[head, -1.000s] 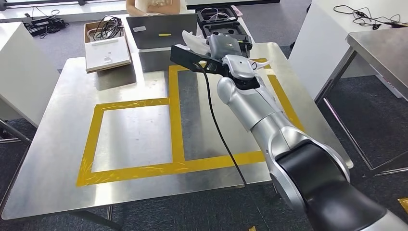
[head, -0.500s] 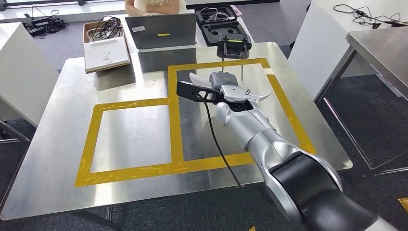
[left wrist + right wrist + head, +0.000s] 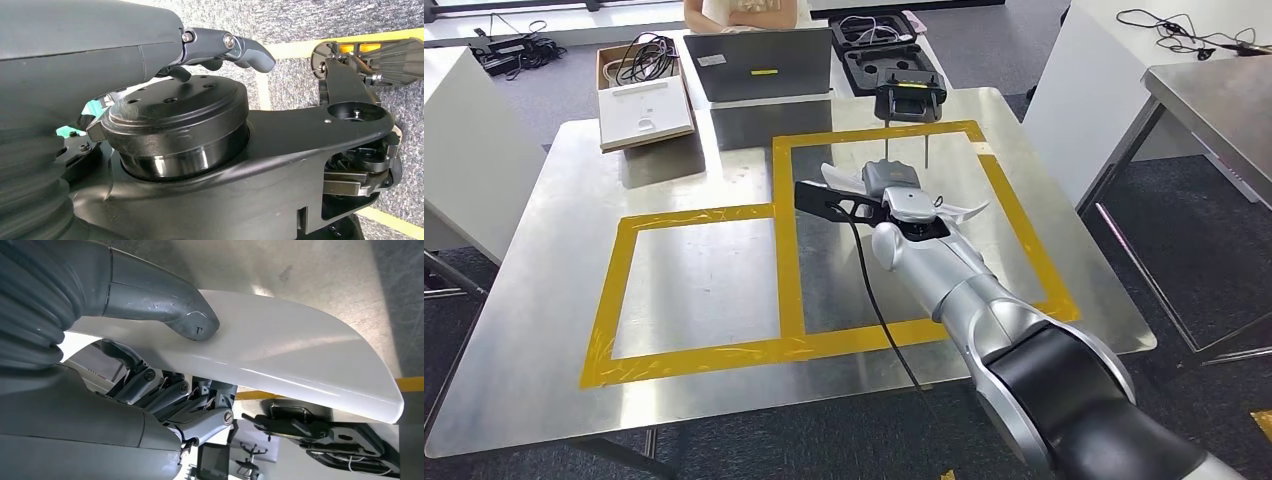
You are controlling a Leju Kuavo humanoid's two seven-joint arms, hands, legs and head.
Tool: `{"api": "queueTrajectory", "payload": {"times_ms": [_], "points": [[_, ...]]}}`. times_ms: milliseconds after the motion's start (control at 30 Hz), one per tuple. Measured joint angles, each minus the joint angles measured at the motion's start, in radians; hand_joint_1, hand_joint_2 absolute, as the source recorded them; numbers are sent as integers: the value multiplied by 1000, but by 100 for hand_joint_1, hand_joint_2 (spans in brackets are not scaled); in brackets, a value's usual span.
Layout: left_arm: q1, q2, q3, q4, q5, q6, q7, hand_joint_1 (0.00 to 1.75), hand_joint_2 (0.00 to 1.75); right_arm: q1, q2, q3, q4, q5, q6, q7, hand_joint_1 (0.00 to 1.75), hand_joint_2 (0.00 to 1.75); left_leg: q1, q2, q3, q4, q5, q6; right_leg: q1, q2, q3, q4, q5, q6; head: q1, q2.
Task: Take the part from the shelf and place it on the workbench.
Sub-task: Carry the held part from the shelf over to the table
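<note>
From up high, the right hand (image 3: 894, 190) is over the metal table (image 3: 544, 330), above the right one of two yellow tape squares (image 3: 786, 200). It holds a white part (image 3: 959, 209), long and curved, which sticks out on both sides of the hand. From there you cannot tell how the fingers lie. The camera at the right wrist shows more: the thick grey thumb (image 3: 192, 322) presses on one face of the white part (image 3: 300, 360), and the dark fingers (image 3: 165, 390) curl in against its other face, so the hand pinches it. Whether the part touches the table I cannot tell. The camera at the left wrist shows the left hand (image 3: 220, 47) with its dark fingers bent over, holding nothing. At the far edge of the table there is one laptop (image 3: 759, 63), one open box (image 3: 644, 95) with wires in it, and one black case (image 3: 886, 45).
</note>
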Motion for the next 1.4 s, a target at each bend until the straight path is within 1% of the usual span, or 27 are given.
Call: {"api": "queueTrajectory", "payload": {"times_ms": [233,367,400,533,1033,1167,1267,1400], "points": [[0,-2,-6,0,4,0,-17,0,175,0,-6,0,0,0,0,0,175,175,0,0,0,0,0,0,0,0,0,0,0,0,0,0],[-1,-2,-6,0,18,0,-34,0,175,0,-7,0,0,2,0,-1,0,0,0,0,0,0,0,0,0,0,0,0,0,0,0,0],[-1,-2,-6,0,23,0,-39,0,175,0,-7,0,0,3,0,-4,0,0,0,0,0,0,0,0,0,0,0,0,0,0,0,0],[0,-2,-6,0,47,0,-72,0,0,-1,-7,0,0,2,-2,-17,0,0,0,0,0,0,0,0,0,0,0,0,0,0,0,0],[-1,-2,-4,0,82,0,-82,0,0,-11,-10,0,0,4,-6,-17,0,0,0,0,0,0,0,0,0,0,0,0,0,0,0,0],[0,-2,-4,0,84,0,-87,0,0,-19,-11,-1,0,-2,-37,-30,0,0,0,0,0,0,0,0,0,0,0,0,0,0,0,0],[0,-2,-4,0,85,0,-87,0,0,-47,-15,-19,-2,-42,-103,-88,0,0,0,0,0,0,0,0,0,0,0,0,0,0,0,0],[5,-2,-4,1,97,0,-89,0,0,-130,-19,-92,-31,-150,-235,-240,0,0,0,0,0,0,0,0,0,0,0,0,0,0,0,0]]}}
